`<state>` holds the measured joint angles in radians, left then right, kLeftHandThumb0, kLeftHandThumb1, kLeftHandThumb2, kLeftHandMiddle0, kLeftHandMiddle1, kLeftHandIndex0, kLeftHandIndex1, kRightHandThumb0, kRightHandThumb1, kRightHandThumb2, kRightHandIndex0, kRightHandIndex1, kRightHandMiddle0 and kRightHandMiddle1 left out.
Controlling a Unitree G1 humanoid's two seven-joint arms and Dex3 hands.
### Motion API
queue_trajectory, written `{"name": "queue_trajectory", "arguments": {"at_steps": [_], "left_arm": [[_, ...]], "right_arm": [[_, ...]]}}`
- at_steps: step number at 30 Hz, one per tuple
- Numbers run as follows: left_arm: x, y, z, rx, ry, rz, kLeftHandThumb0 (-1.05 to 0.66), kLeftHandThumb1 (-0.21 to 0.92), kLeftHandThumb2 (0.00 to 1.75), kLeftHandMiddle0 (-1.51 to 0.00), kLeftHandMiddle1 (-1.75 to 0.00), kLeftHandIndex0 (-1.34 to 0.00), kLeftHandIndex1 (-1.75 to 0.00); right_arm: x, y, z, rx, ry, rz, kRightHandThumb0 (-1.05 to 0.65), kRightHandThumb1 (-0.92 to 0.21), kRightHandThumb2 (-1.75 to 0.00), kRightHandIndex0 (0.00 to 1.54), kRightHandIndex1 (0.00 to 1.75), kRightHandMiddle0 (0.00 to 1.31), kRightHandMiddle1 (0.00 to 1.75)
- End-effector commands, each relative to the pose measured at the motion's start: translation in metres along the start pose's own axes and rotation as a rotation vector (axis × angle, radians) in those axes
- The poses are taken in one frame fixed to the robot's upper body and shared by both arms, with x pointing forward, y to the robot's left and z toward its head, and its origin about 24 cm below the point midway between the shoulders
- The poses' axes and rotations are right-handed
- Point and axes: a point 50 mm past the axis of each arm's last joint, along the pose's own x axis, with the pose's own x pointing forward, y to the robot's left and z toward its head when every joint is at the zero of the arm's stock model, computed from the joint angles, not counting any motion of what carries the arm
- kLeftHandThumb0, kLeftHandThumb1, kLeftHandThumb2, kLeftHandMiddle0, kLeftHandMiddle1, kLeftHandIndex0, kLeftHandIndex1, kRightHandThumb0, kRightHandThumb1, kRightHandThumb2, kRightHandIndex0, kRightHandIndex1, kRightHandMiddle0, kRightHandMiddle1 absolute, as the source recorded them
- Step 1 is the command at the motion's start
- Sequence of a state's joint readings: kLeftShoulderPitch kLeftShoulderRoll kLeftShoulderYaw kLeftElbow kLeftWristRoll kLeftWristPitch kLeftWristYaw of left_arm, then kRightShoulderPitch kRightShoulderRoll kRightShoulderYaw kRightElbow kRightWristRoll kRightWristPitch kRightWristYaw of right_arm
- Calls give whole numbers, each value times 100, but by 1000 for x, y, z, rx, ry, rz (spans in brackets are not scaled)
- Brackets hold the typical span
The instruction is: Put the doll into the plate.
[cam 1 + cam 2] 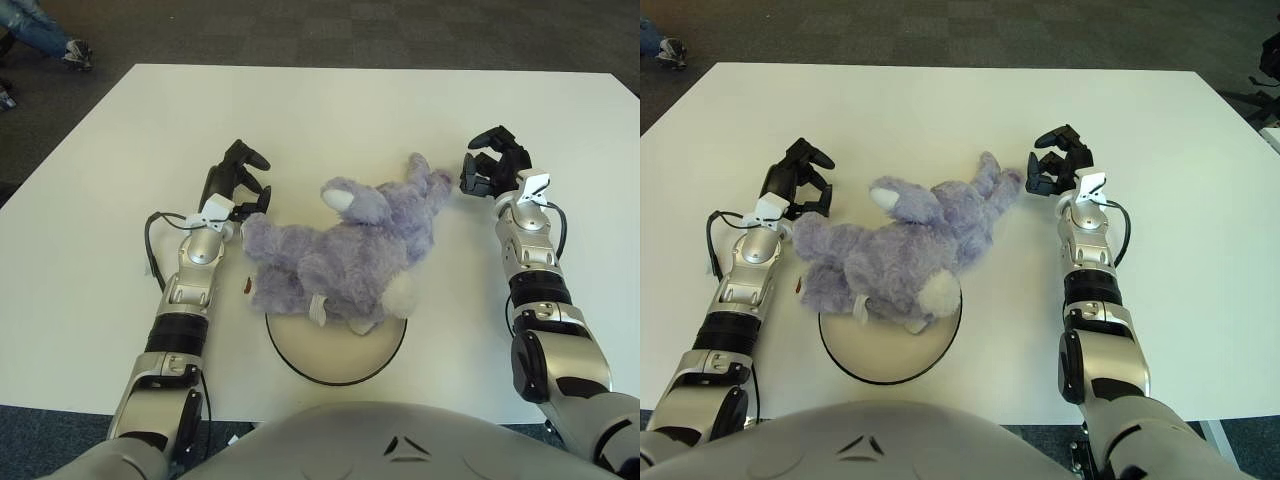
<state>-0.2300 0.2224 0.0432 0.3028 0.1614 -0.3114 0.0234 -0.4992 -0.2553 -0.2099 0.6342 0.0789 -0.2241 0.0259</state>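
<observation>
You see white table (330, 110), rectangular, plain top, evenly lit, filling most of both views. Beyond far edge, dark grey carpet (400, 30) in square tiles. Top left corner of left eye view: someone's jeans-clad leg and shoe (60, 45) on carpet. Top right of right eye view: dark stand legs (1265, 85) on floor, beside table corner.

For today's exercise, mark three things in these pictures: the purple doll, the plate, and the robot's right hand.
purple doll (340, 255), left eye view, on the middle of its furry body.
plate (335, 360), left eye view, on the bare cream surface near its front rim.
right hand (487, 170), left eye view, between its black fingers.
</observation>
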Motion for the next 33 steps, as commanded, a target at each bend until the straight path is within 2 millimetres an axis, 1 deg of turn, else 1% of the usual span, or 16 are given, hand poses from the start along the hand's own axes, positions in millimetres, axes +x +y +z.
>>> {"name": "queue_trajectory", "arguments": {"at_steps": [1,8,16,33], "left_arm": [[4,1,2,-33,-19,-9,-1,30,134,-68,-170,-35,-175],[5,0,0,-65,-23,-26,-1,30,134,-68,-169,-35,-175],[5,-2,-1,-70,-33,-34,-1,30,133,-69,-167,-35,-175],[4,-5,-5,-97,-7,-41,-1,29,135,-69,-169,-36,-175]], "right_arm": [[0,-1,1,29,4,-7,-1,-18,-145,74,175,53,162],[-1,-1,0,32,13,-7,-1,-17,-145,75,175,54,161],[-4,-1,-3,38,20,-11,-1,-17,-146,74,175,53,163],[-7,-2,-6,55,8,-20,-1,-16,-147,76,175,55,161]]}}
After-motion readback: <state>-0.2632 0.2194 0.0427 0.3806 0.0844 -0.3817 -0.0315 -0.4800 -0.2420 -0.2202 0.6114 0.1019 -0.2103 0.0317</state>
